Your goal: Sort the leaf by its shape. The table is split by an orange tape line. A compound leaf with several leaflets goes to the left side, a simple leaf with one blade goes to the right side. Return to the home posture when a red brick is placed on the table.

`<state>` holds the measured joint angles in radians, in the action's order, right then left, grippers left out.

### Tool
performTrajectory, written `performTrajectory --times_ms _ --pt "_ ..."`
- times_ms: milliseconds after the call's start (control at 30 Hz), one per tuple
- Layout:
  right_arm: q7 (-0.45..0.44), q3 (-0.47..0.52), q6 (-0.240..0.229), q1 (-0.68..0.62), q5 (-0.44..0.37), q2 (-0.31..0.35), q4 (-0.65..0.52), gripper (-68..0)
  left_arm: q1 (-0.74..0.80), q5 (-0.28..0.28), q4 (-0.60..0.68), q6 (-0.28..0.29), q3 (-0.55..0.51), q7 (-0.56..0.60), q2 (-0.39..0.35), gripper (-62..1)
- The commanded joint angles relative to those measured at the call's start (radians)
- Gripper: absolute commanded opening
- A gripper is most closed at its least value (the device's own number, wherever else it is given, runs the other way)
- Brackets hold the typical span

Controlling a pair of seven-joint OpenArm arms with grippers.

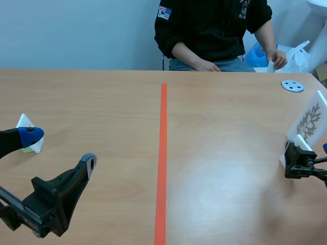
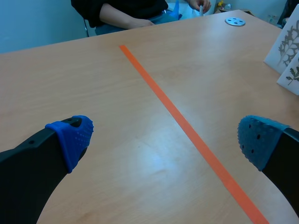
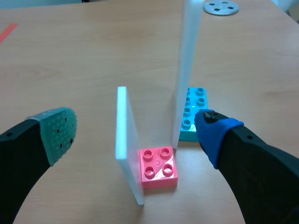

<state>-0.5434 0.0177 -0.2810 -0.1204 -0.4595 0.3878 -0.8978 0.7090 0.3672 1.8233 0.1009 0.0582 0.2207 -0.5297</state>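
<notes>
**Beyond the sorting**

A person (image 1: 214, 25) in a black top sits at the far edge of the wooden worktop (image 1: 92, 97). A grey disc (image 1: 293, 86) with holes lies far right. Beyond it are a blue bag (image 1: 257, 53) and a white bag (image 1: 302, 57).

The tabletop (image 1: 102, 92) looks like wood-grain laminate, smooth with a soft sheen, and the tape line (image 1: 163, 153) across it is matt orange. The pink brick (image 3: 158, 167) and teal brick (image 3: 192, 112) are glossy studded plastic, the white boards (image 3: 124, 140) beside them are smooth sheet, and the disc (image 1: 292, 86) looks like dull grey metal. The left tool (image 2: 164, 137) has matt black fingers (image 2: 28, 172) tipped with rubbery, dotted blue pads (image 2: 74, 138).
</notes>
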Motion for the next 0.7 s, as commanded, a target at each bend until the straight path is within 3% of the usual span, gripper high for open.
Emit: performTrajectory --times_ms 0,267,667 --pt "-0.023 0.010 -0.003 0.012 0.011 0.006 -0.045 -12.3 -0.003 0.006 0.008 -0.001 -0.002 0.022 -0.003 1.4" --pt "-0.016 0.037 -0.003 -0.029 0.052 0.006 -0.179 -6.7 -0.003 0.006 0.008 -0.001 -0.002 0.022 -0.003 1.4" --pt "0.084 0.185 -0.018 -0.268 0.052 0.009 -0.558 -6.6 -0.003 0.006 0.008 -0.001 -0.002 0.022 -0.003 1.4"
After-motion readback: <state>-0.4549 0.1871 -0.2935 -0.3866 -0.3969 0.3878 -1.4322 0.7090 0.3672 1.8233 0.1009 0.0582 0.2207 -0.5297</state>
